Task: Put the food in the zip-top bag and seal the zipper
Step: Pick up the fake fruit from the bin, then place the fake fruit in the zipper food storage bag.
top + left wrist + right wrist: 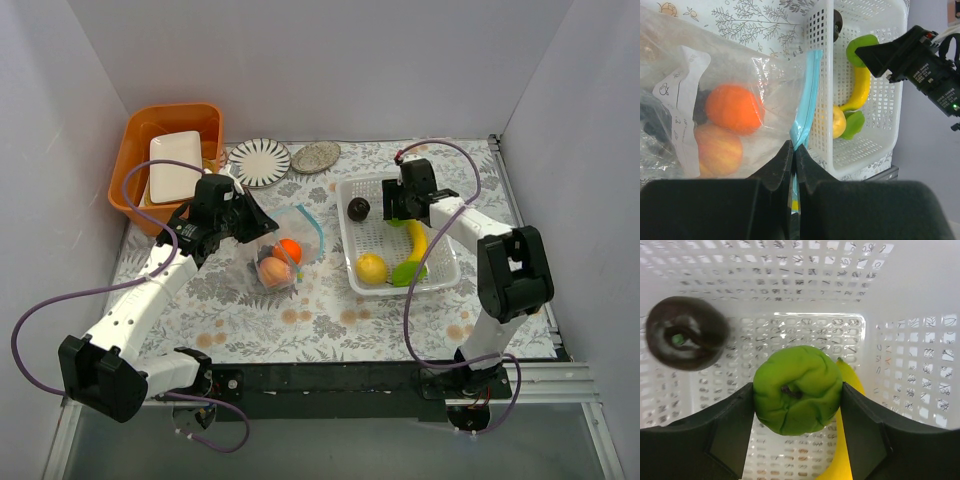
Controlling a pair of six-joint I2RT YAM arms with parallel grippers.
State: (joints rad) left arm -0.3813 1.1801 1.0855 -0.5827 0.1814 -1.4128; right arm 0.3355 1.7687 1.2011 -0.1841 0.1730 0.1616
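Observation:
My left gripper (pixel 794 150) is shut on the light blue zipper (pixel 807 95) of the clear zip-top bag (pixel 283 248), holding its mouth up. Inside the bag lie an orange (pixel 734 109) and a peach (pixel 716 149); something dark sits at its left edge. My right gripper (pixel 797 397) is shut on the green bell pepper inside the white lattice basket (pixel 445 262). A dark plum (pixel 684 338) lies to its left and a banana (pixel 847 385) below it. In the top view the basket also holds a lemon (pixel 371 267) and a green mango (pixel 408 271).
An orange tub (pixel 140 135) with a white dish stands at the back left. A striped plate (pixel 259 162) and a grey plate (pixel 316 156) lie at the back. White walls close in both sides.

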